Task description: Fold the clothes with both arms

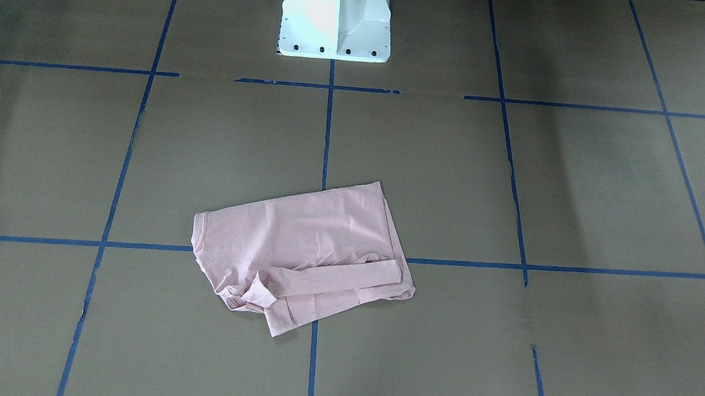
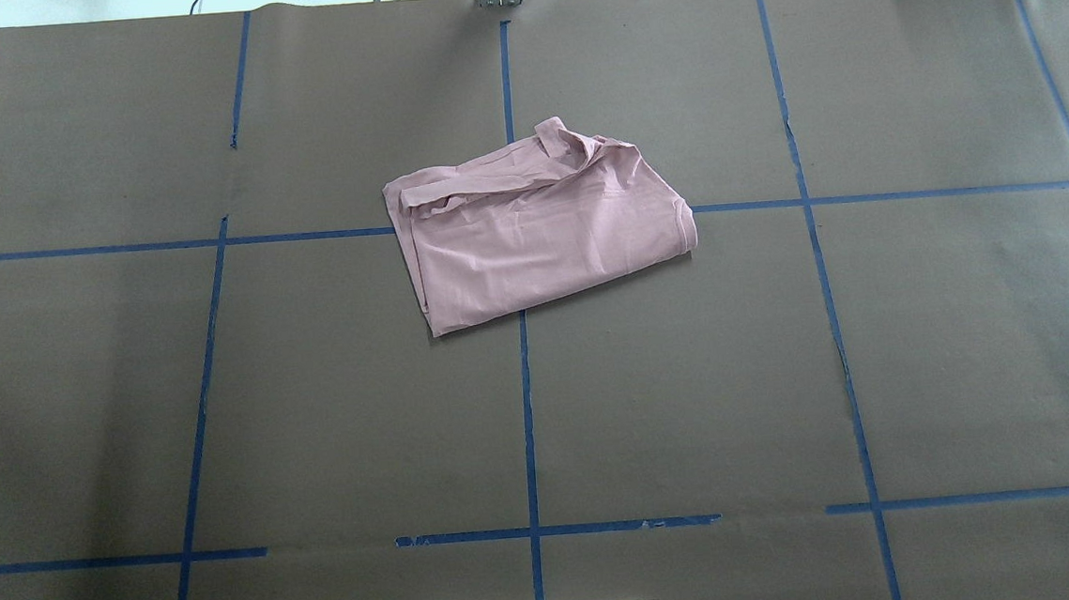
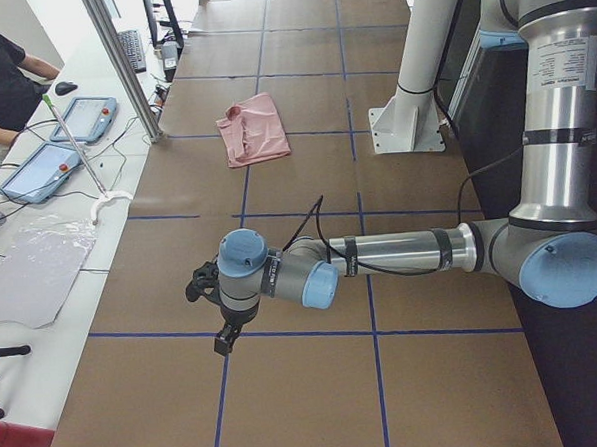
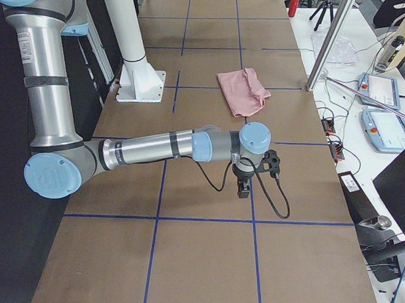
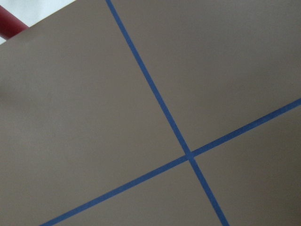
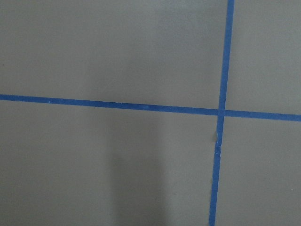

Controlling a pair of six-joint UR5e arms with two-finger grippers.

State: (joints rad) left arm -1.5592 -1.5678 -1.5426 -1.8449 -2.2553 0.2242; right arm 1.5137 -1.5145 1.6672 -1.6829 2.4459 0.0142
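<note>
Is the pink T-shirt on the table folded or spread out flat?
Folded, loosely: the T-shirt lies as a compact rectangle with layered edges, one strip doubled across it, collar at one end.

The shirt is soft, matt pink cloth, creased — the table under it matt brown paper, taped blue.

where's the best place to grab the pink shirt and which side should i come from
Probably the shirt at its open end, opposite the collar, coming in from the robot's left. The layers there lie flat with stacked edges a finger can slide under. The far edge is bunched, with a loose strip lying across it, so a grip there may catch only part.
</note>
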